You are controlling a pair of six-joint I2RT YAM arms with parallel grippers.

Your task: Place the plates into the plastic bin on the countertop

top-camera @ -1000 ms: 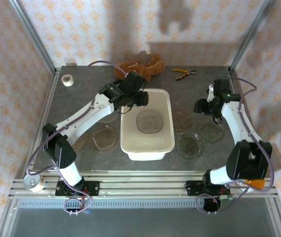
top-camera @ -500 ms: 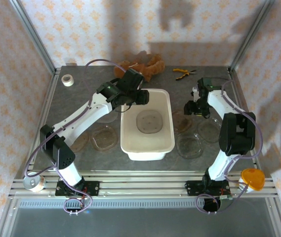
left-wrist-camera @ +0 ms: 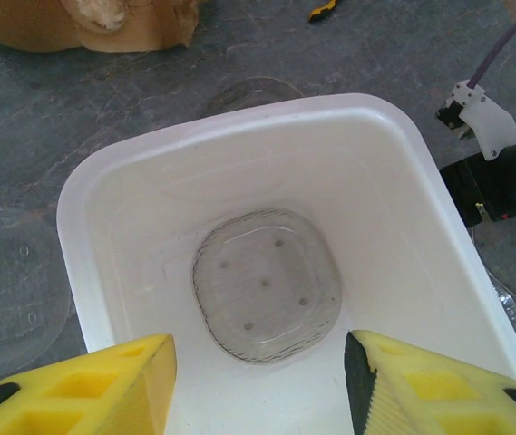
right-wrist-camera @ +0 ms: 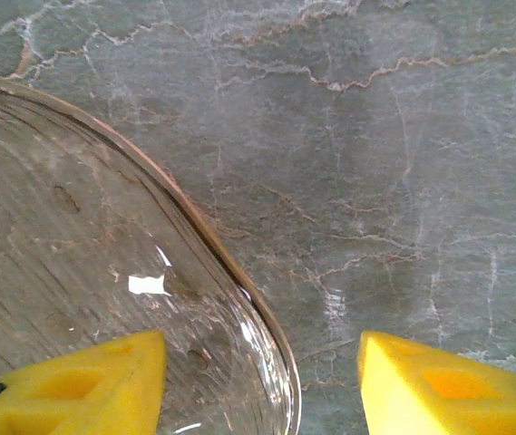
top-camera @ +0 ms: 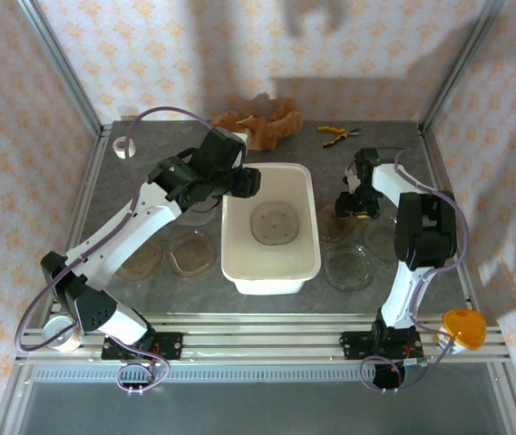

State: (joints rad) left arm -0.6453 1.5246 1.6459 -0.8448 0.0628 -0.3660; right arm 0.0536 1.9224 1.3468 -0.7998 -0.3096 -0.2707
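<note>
The plastic bin (top-camera: 270, 270) stands mid-countertop with one clear plate (top-camera: 272, 223) flat on its floor. My left gripper (top-camera: 244, 181) hangs open over the bin's far left rim. In the left wrist view its yellow fingers (left-wrist-camera: 85, 385) flank the plate (left-wrist-camera: 267, 285) inside the bin (left-wrist-camera: 103, 181), holding nothing. My right gripper (top-camera: 353, 205) is low at the far edge of a plate (top-camera: 335, 224) right of the bin. It (right-wrist-camera: 262, 381) is open, straddling that plate's rim (right-wrist-camera: 230, 272), one finger over the plate and one over the countertop (right-wrist-camera: 403, 136). Other plates (top-camera: 190, 252) (top-camera: 347, 267) (top-camera: 386, 240) lie on either side.
A brown crumpled heap (top-camera: 258, 118) and yellow-handled pliers (top-camera: 339, 133) lie at the back. A white tape roll (top-camera: 123, 147) sits at the back left. Another plate (top-camera: 140, 261) lies far left. Aluminium rails (top-camera: 267, 326) edge the front.
My right gripper swung left and down to the plate beside the bin, its jaws narrowing slightly. My left arm rose a little over the bin.
</note>
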